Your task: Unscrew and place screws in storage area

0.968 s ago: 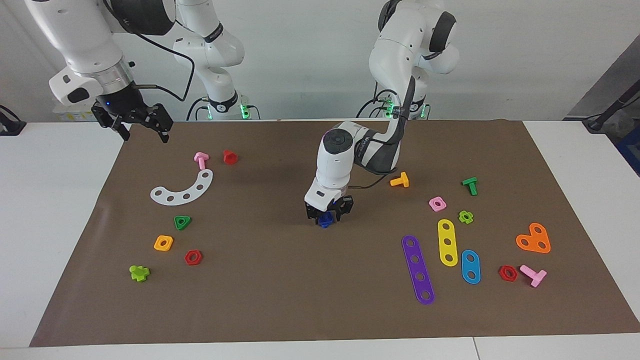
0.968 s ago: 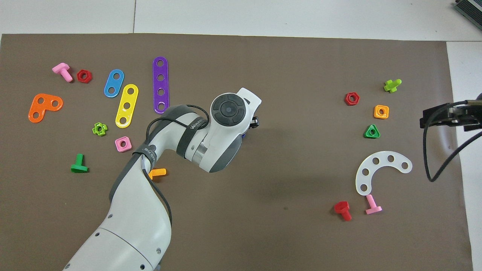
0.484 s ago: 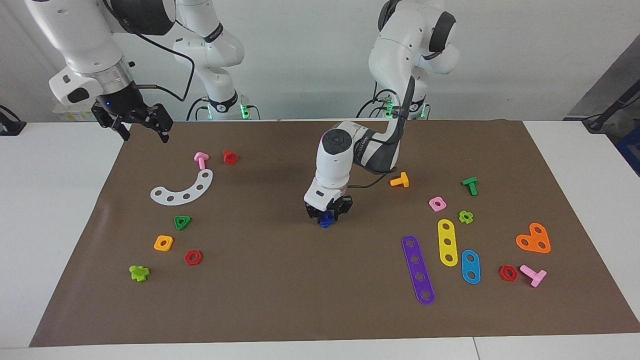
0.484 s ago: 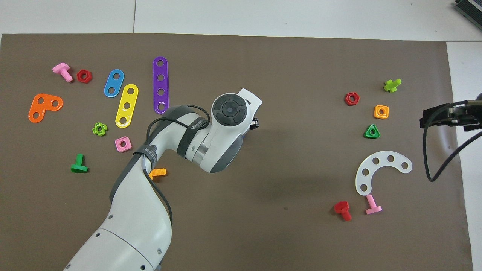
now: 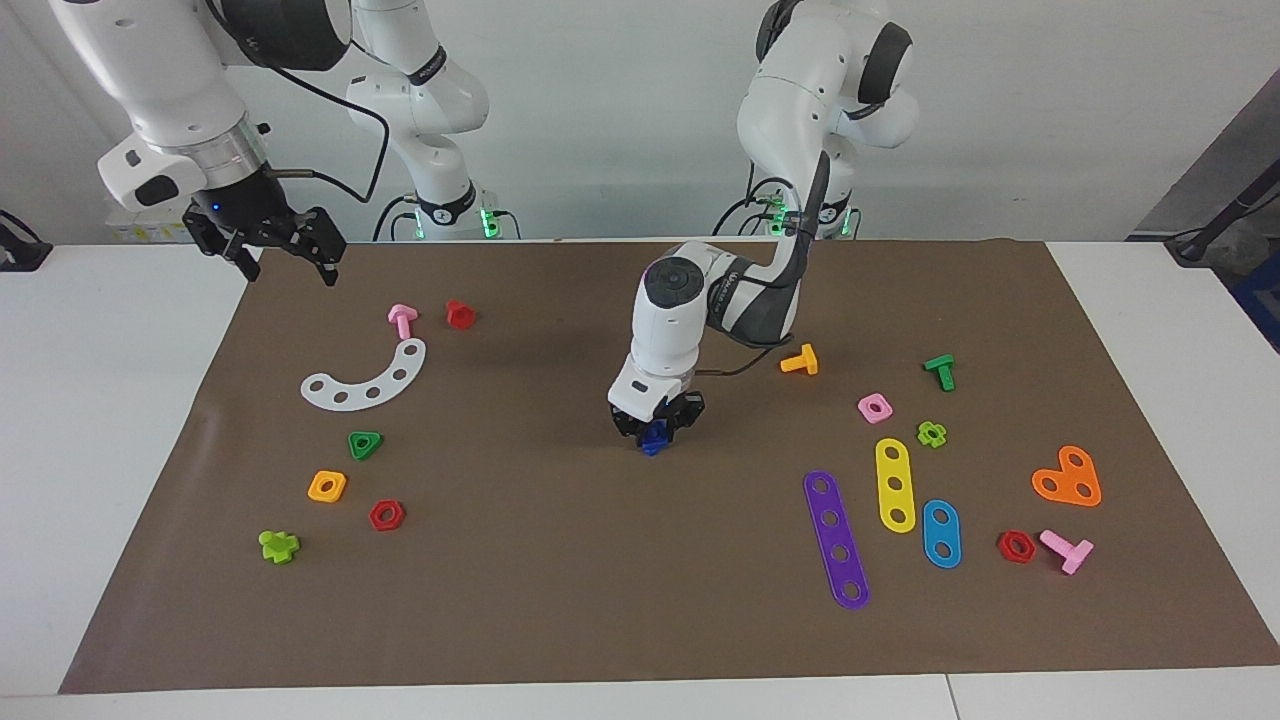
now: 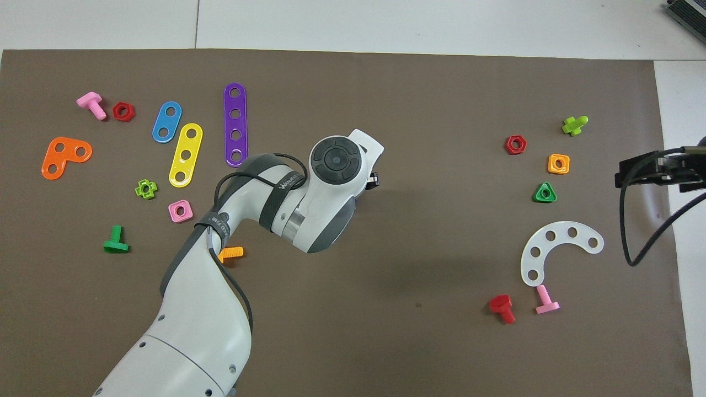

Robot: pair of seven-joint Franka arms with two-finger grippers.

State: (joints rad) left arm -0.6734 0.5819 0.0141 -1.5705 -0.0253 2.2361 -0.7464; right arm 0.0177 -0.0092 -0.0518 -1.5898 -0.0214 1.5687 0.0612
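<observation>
Little moved since a second ago: left gripper (image 5: 655, 432) still down at mid-mat, shifted a touch, now clamped on bolt (image 5: 654, 438). Same scatter of parts as before.

Fingers closed around the dark-blue bolt, bolt poking out below the fingertips, at or just above the mat (image 5: 560, 600); contact with the mat not readable. In overhead view, bolt hidden under the left wrist, only one black finger (image 6: 374, 180) sticking out past the white housing.

Right gripper (image 5: 265, 240) waiting in the air over the mat corner at the right arm's end, fingers spread, nothing between them. In overhead view, seen only as a dark block at the frame edge (image 6: 656, 170).

Bolt roughly central on the mat, well apart from both part clusters. Toward the left arm's end: orange bolt (image 5: 800, 360), pink nut (image 5: 875, 407), purple strip (image 5: 836, 538), yellow strip (image 5: 896, 484), blue strip (image 5: 941, 533), orange plate (image 5: 1068, 478). Toward the right arm's end: white arc (image 5: 366, 378), green nut (image 5: 365, 444), orange nut (image 5: 327, 486), red nut (image 5: 386, 515), red bolt (image 5: 460, 314), pink bolt (image 5: 402, 320).

No marked storage spot visible on the mat.
</observation>
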